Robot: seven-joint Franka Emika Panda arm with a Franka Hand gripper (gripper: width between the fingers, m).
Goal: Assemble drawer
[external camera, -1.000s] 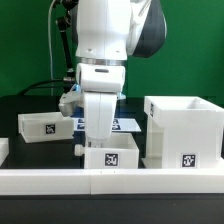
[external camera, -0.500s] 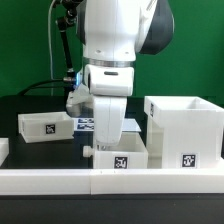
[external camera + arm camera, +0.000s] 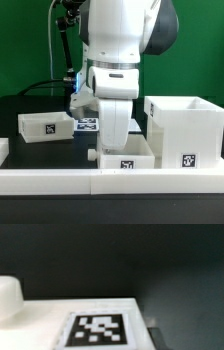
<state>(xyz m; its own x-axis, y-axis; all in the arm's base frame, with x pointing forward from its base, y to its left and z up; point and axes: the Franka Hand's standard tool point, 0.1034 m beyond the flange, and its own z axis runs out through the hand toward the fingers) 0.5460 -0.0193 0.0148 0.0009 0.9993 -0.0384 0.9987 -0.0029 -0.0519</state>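
My gripper (image 3: 118, 143) reaches straight down into a small white open-top tray (image 3: 127, 160) that rests against the front rail, and it is shut on the tray's wall. The tray's marker tag faces front and shows low in the wrist view (image 3: 100, 330); my fingertips do not show there. The tall boxy shell (image 3: 184, 130) stands just to the exterior view's right of this tray, a small gap apart. A second small tray (image 3: 45, 126) sits at the exterior view's left, away from the gripper.
A long low white rail (image 3: 60, 180) runs along the table's front edge. The marker board (image 3: 88, 122) lies flat behind the gripper. Cables hang at the back left. A blurred white shape (image 3: 8, 297) shows in the wrist view.
My gripper and the small tray it holds have slid along the rail toward the exterior view's right, closer to the shell. The shell and the other tray have not moved.
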